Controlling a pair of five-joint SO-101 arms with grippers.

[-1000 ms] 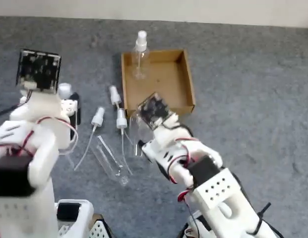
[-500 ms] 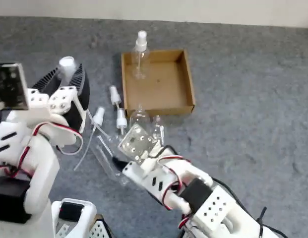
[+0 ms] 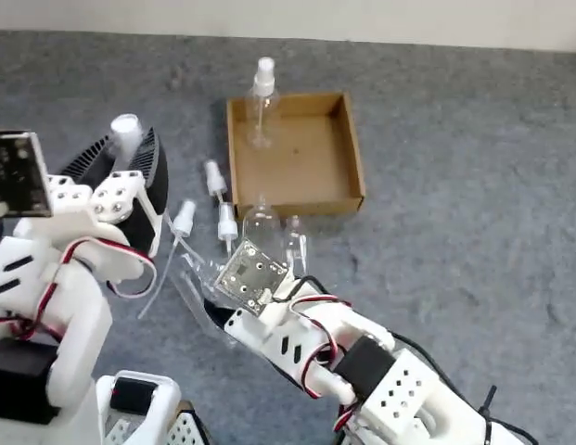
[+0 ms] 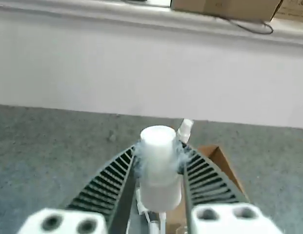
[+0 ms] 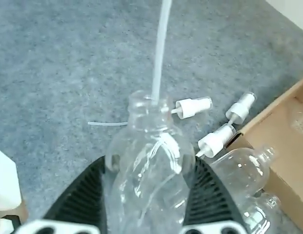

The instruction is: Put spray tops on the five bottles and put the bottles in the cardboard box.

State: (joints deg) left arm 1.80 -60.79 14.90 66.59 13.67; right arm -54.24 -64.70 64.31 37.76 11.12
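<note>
Fingers [image 4: 111,178] of the left gripper [image 4: 159,156] are clamped on a white spray top [image 4: 158,168], held up off the grey mat [image 3: 473,232] with its cap uppermost. Its thin tube [image 5: 160,48] hangs down toward the middle of the table.

Three loose spray tops [image 3: 183,219] [image 3: 213,174] [image 3: 227,222] lie on the mat between the two arms, just left of the box.

Next comes the right gripper [image 5: 149,166], closed around the body of a clear bottle [image 5: 151,131]. The bottle's neck points away from the wrist, toward the left arm. In the right wrist view the hanging tube meets the bottle's open mouth, though I cannot tell how far the tip is inside. The next move likely depends on this line-up: the top sits above and left of the neck, so it should travel along the tube's line until the cap seats.

Two more open bottles [image 3: 261,222] [image 3: 295,236] stand just beside the near wall of the cardboard box [image 3: 354,158]. A capped bottle [image 3: 262,107] is at the box's far left corner.
</note>
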